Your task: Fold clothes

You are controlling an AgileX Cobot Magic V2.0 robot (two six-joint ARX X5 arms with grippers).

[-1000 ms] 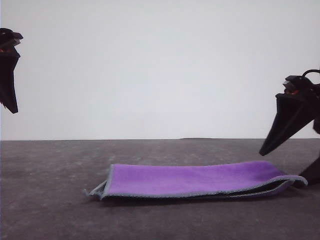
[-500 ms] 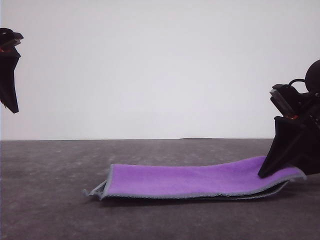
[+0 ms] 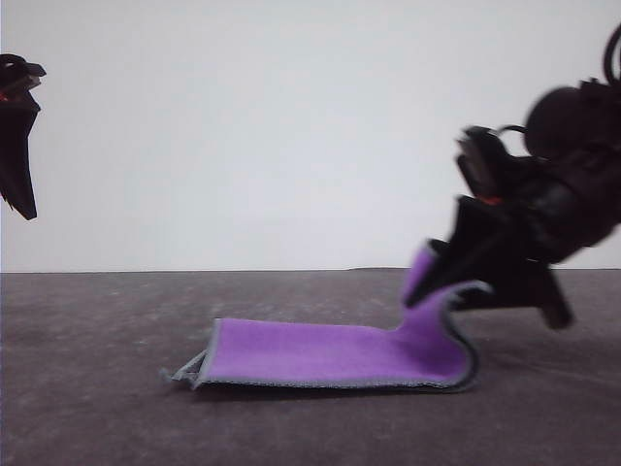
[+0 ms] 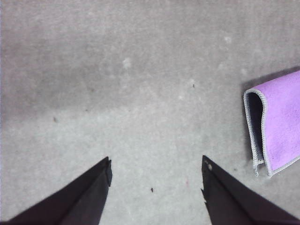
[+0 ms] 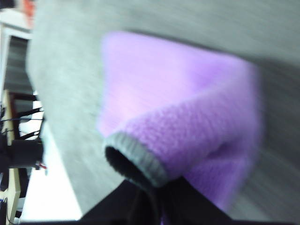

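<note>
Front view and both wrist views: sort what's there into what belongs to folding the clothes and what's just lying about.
Part of the job:
- purple cloth, its right end lifted off the table
- right gripper, shut on that lifted end
- left gripper, open, hanging above bare table beside the cloth's other end

Just there:
- grey table; nothing loose shows on it
</note>
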